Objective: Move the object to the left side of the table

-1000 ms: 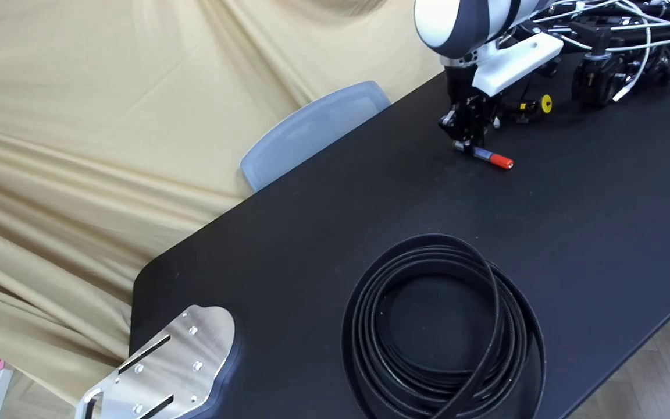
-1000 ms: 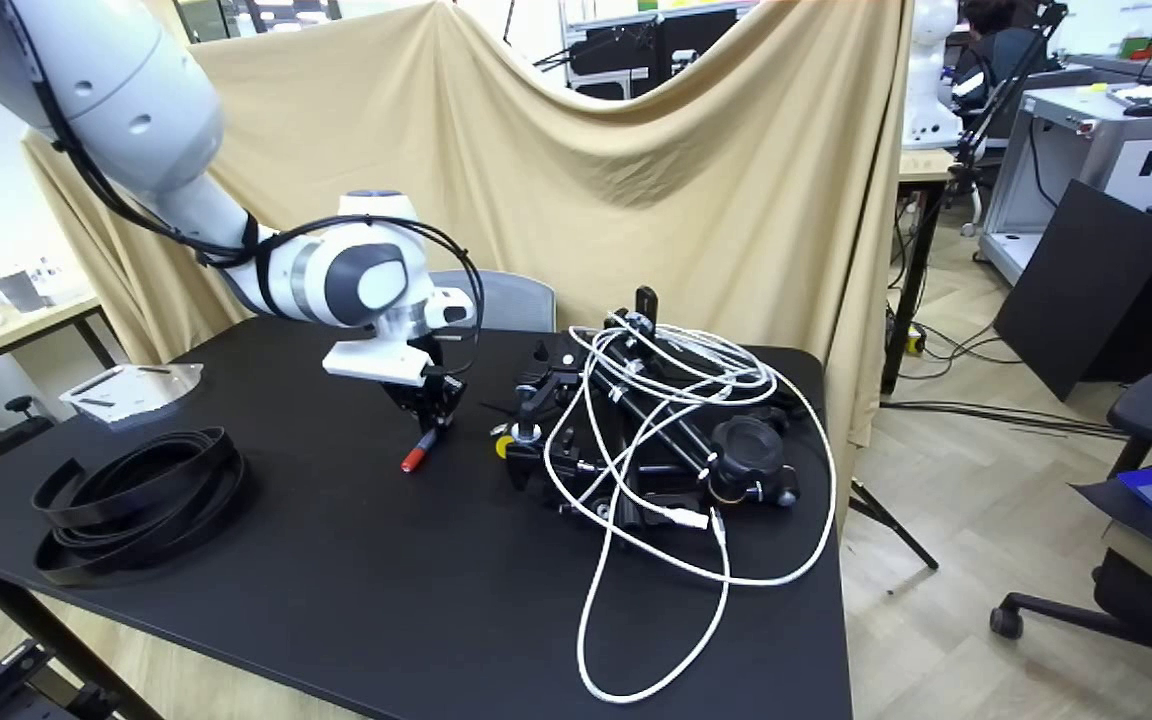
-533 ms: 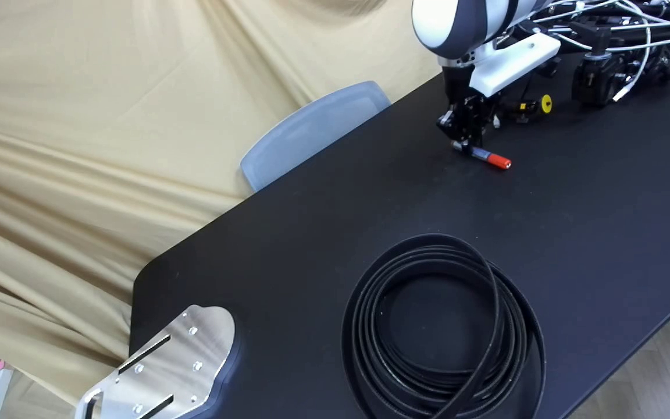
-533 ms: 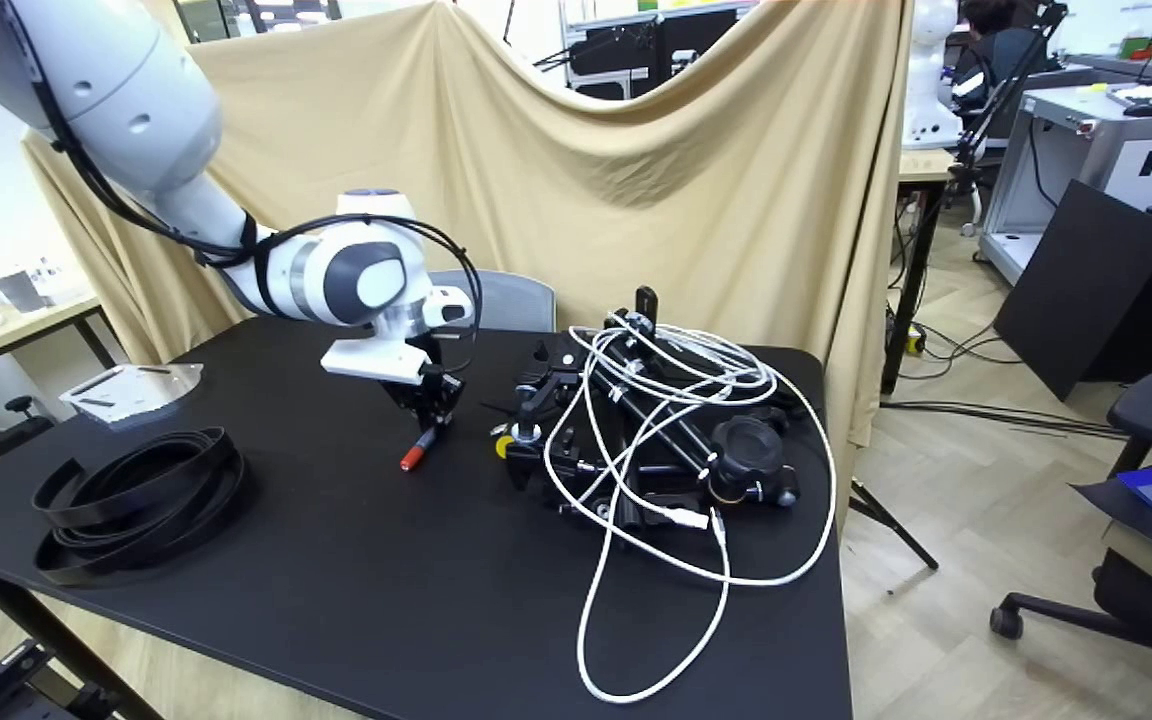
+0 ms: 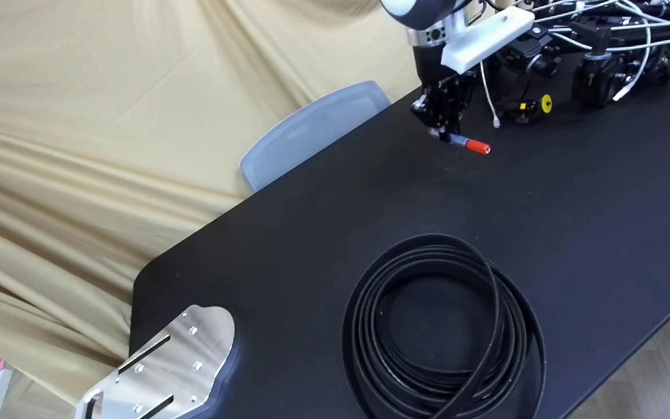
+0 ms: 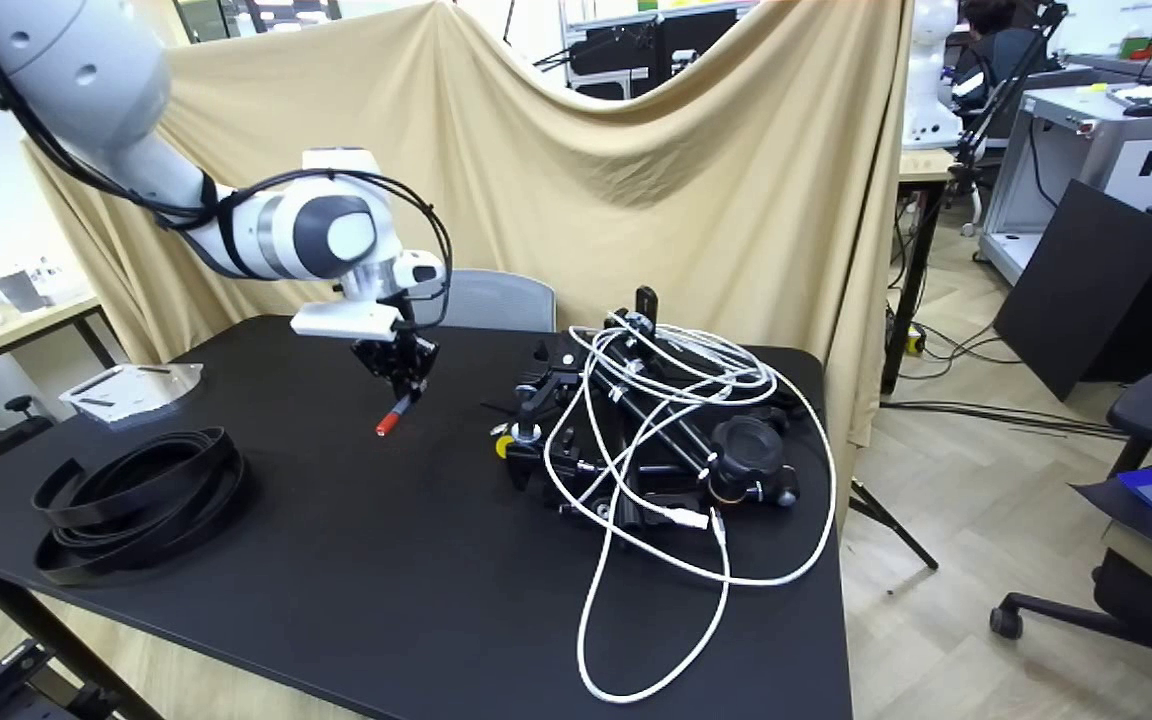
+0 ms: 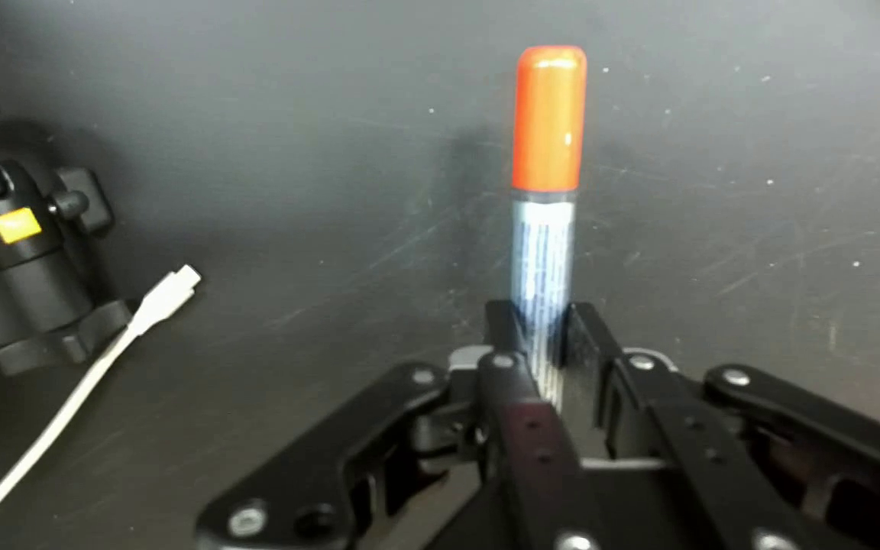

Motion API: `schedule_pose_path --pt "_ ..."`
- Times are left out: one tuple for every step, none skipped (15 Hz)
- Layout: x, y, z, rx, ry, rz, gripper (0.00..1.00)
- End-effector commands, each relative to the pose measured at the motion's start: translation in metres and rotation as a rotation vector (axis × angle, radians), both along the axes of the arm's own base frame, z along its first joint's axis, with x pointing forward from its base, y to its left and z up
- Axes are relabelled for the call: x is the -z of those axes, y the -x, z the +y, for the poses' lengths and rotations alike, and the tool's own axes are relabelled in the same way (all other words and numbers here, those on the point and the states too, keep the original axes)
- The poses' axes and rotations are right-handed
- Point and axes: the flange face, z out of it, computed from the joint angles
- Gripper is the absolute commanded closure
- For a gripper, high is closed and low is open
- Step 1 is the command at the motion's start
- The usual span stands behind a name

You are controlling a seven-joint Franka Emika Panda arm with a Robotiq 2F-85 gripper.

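The end effector (image 7: 545, 317) is holding the marker (image 7: 545, 221) by its bluish barrel (image 7: 543, 267), its two fingers (image 7: 593, 351) pressing in narrowly from either side, while the red cap (image 7: 549, 122) is pointing out ahead of them. The marker is hanging above the black surface (image 5: 288, 250), its tail end running back between the fingers. In the wrist view, a white plug (image 7: 166, 298) is resting to the left of the end effector, just beside some black gear (image 7: 27, 290) with yellow parts. In both exterior views, that gear is lying in a heap near the end effector, with white cables (image 6: 684, 517) looping over it. A coil (image 5: 364, 331) of black strap is lying well apart from the end effector, and so is a metal plate (image 5: 166, 366). In an exterior view, a chair (image 6: 501, 300) is standing behind the end effector, and a tan cloth (image 6: 736, 200) is hanging behind the chair.
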Motion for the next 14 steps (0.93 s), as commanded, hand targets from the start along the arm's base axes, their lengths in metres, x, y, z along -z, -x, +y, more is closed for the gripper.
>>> schedule_pose_path --pt "-0.027 -0.012 0.029 -0.016 0.001 0.018 0.95" --pt "-0.03 -0.015 0.038 -0.03 -0.004 0.021 0.95" --pt "-0.031 -0.02 0.049 -0.046 -0.01 0.024 0.95" --pt "-0.031 -0.023 0.057 -0.058 -0.015 0.027 0.95" --pt "-0.03 -0.026 0.065 -0.069 -0.019 0.029 0.95" --pt "-0.027 -0.029 0.073 -0.078 -0.02 0.026 0.95" --pt "-0.023 -0.032 0.08 -0.087 -0.025 0.025 0.95" --pt "-0.017 -0.035 0.087 -0.092 -0.026 0.018 0.95" --pt "-0.01 -0.037 0.093 -0.095 -0.03 0.018 0.95" --pt "-0.002 -0.039 0.099 -0.096 -0.032 0.017 0.95" --pt "0.006 -0.041 0.103 -0.095 -0.037 0.022 0.95" --pt "0.013 -0.042 0.107 -0.095 -0.039 0.026 0.95" --pt "0.021 -0.043 0.111 -0.097 -0.037 0.032 0.95" --pt "0.028 -0.044 0.115 -0.098 -0.037 0.04 0.95"
